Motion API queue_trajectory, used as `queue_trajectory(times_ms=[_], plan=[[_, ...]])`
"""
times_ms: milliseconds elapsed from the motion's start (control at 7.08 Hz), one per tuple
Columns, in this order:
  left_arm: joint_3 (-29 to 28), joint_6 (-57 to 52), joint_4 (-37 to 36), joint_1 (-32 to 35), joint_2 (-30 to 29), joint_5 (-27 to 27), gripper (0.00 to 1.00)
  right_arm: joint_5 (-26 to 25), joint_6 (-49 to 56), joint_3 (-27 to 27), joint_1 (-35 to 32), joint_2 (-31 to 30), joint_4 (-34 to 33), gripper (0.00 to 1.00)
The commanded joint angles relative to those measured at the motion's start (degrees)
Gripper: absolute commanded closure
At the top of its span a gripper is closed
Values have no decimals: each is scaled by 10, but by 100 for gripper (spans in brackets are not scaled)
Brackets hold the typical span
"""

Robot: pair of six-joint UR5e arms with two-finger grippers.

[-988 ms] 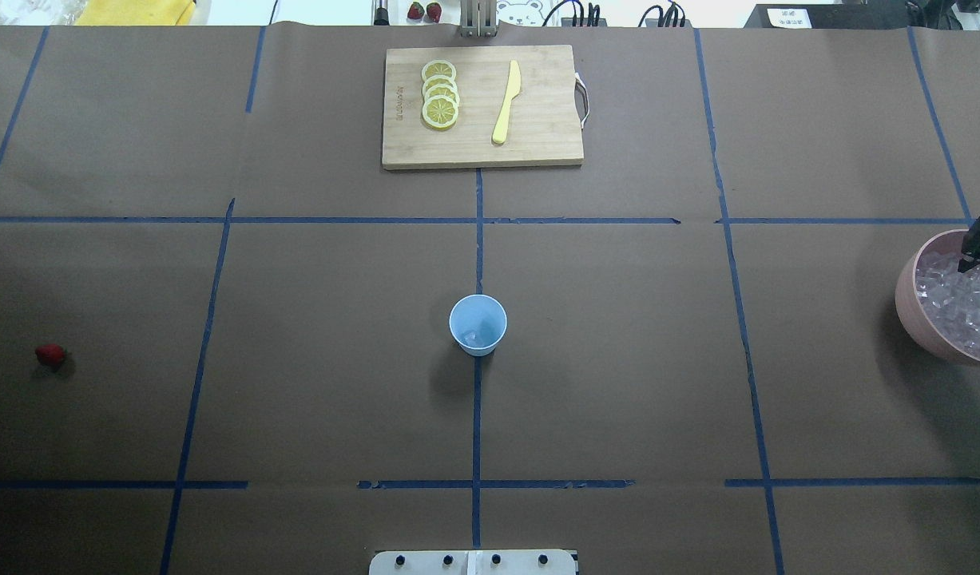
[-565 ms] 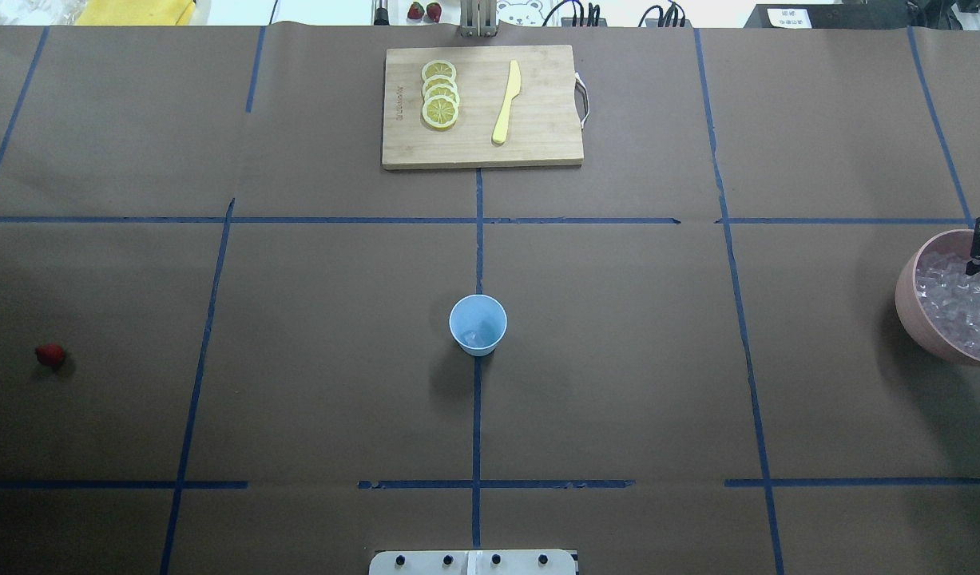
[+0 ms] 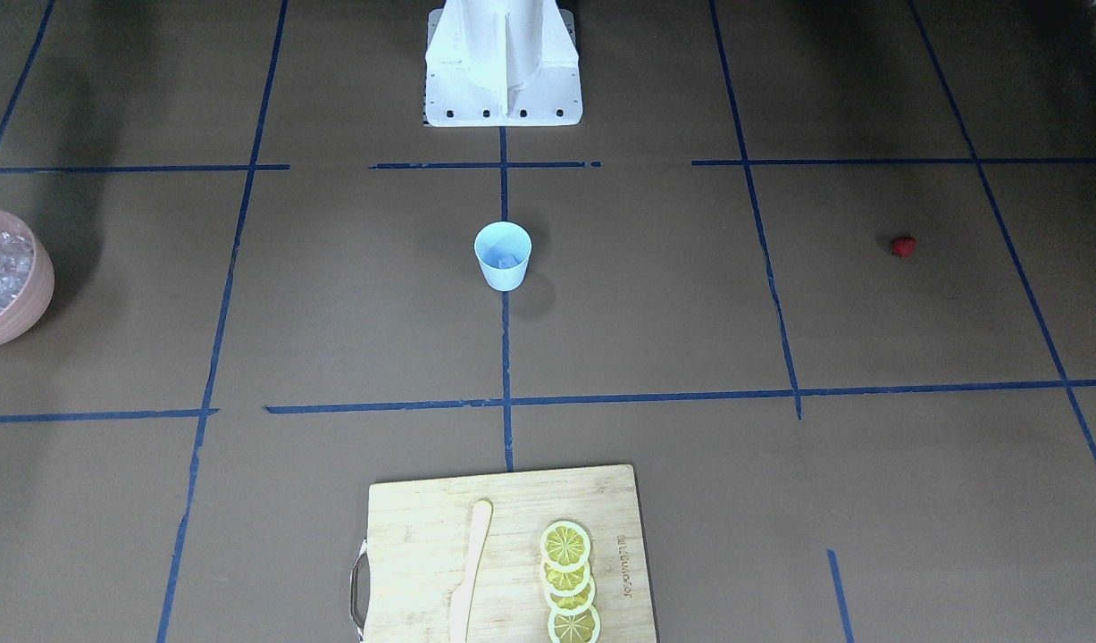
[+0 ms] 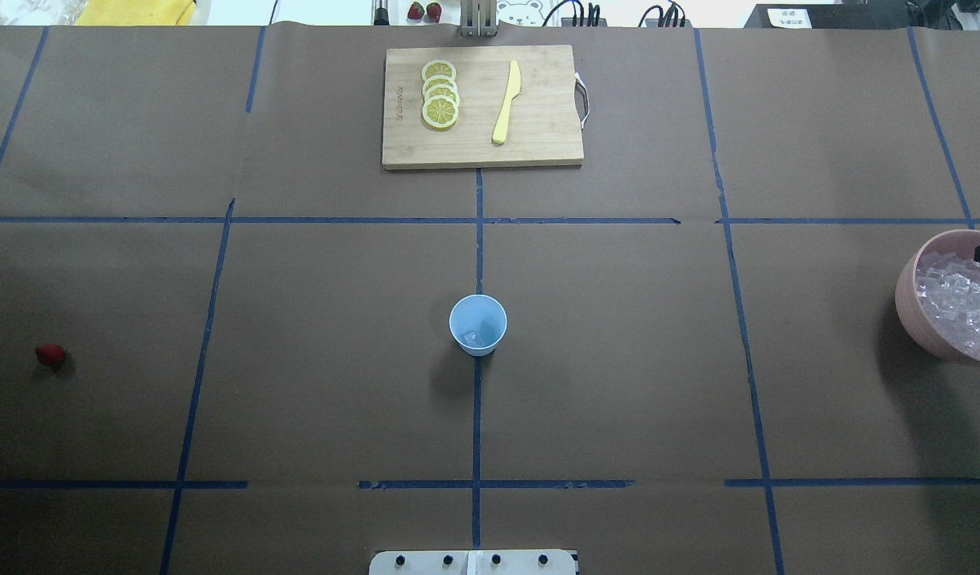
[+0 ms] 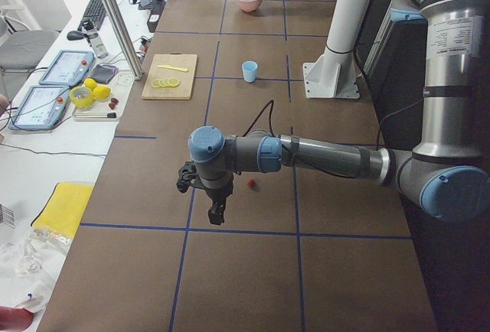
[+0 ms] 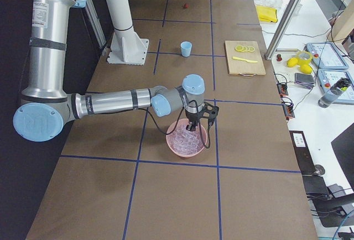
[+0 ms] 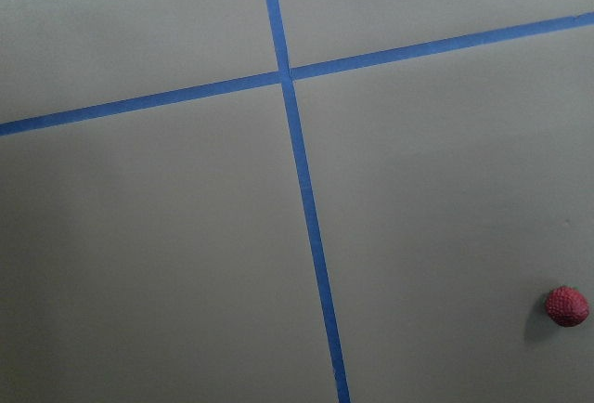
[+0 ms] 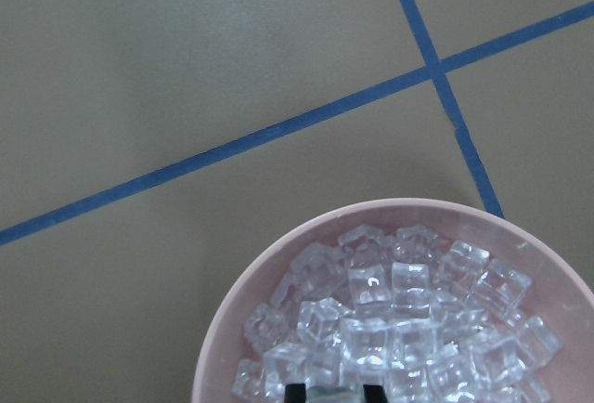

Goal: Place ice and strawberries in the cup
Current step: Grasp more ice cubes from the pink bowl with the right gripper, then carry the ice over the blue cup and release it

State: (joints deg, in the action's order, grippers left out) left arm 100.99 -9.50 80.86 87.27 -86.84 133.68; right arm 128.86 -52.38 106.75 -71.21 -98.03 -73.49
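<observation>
Ice fills your pink bowl, right gripper above pinching one cube. Cup sits mid-table; strawberry lies near the left gripper, whose opening you can't tell.

Nothing fancy on my table: brown paper cover with blue tape lines marking a grid. Looking down from behind, a wooden cutting board sits at 12 o'clock by the far edge, metal handle pointing toward 3. On it there's a row of overlapping lemon slices on the 9 o'clock half and a yellow plastic knife just beside them, toward 3. A pink bowl sits way out at 3 o'clock, cut off by the frame edge.
</observation>
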Motion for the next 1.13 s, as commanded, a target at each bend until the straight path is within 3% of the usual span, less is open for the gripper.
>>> queue_trajectory(times_ms=[0,424,706,988], plan=[[0,0,0,0,0,0,0,-1,-154,83,60,27,0,100],[-1,0,0,0,0,0,0,-52,-410,76,227,204,-7,100],[-2,-1,0,0,0,2,0,-161,-525,12,343,391,-81,99],[-1,0,0,0,0,2,0,-186,-569,-68,385,483,-77,97]])
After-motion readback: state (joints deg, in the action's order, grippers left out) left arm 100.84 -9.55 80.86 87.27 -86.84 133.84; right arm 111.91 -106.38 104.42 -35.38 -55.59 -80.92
